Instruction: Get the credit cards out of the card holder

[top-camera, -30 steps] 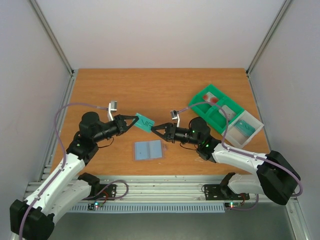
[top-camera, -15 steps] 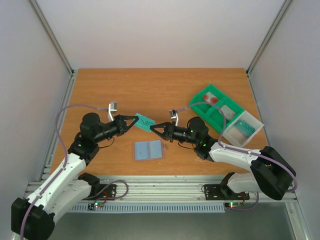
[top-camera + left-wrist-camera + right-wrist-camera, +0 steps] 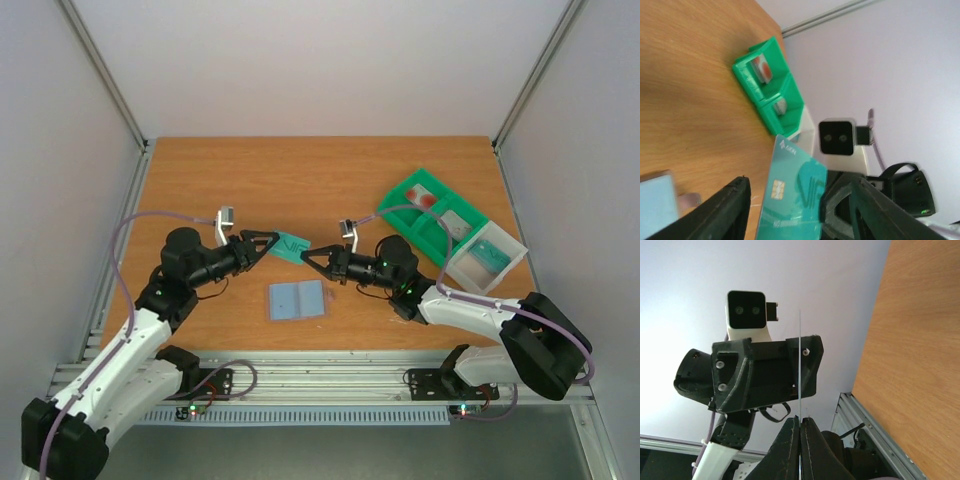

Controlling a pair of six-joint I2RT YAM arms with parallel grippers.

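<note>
right end effector (image 3: 307, 256), levelled leftward, pinches teal card (image 3: 292, 244).

open table (image 3: 250, 180) far side; green tray (image 3: 398, 192) blocks right; card holder (image 3: 297, 299) near

A wooden, orange-brown table (image 3: 250, 180) fills the floor of a white-walled enclosure. The card holder (image 3: 297, 299) lies open and flat on it near the front edge, around the middle, its grey-blue inside facing up and its two panels side by side. Well apart from it, toward the right rear, a green compartmented tray (image 3: 398, 200) sits at an angle to the table's edges. A white open box (image 3: 470, 280) rests against the tray's near right side, touching it.
</note>
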